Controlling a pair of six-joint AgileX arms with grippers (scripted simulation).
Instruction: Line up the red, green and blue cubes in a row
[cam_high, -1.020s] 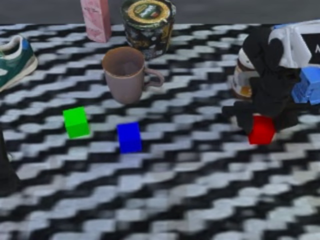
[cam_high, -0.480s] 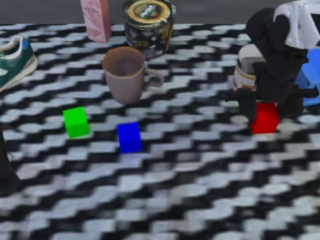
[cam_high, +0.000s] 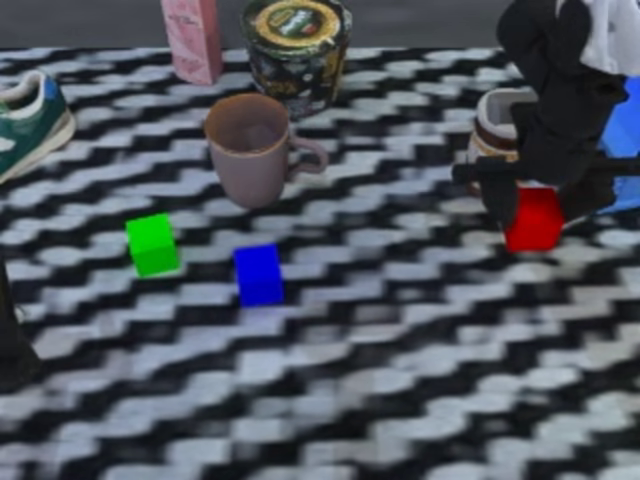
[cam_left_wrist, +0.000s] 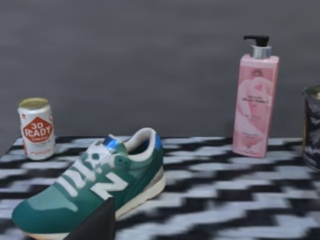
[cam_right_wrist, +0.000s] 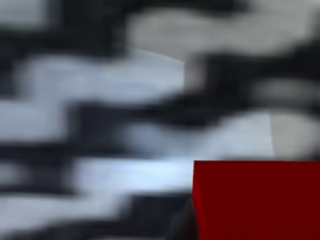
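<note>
The red cube (cam_high: 533, 220) hangs between the black fingers of my right gripper (cam_high: 538, 212) at the right side of the table, with the gripper shut on it. In the right wrist view the red cube (cam_right_wrist: 255, 200) fills the lower corner above the patterned cloth. The green cube (cam_high: 152, 244) and the blue cube (cam_high: 258, 274) rest on the cloth left of centre, about a cube's width apart, the blue one slightly nearer the front. My left gripper (cam_high: 12, 345) stays parked at the left edge.
A brown mug (cam_high: 248, 150) stands behind the two cubes. Behind it are a dark tin (cam_high: 296, 45) and a pink bottle (cam_high: 192, 35). A green shoe (cam_high: 30, 115) lies at far left, a jar (cam_high: 495, 125) and a blue crate (cam_high: 625, 150) beside the right arm.
My right gripper has risen with the red cube in it, and the cube has drifted slightly rightward and toward the back. The green and blue cubes and the left arm are unmoved.
</note>
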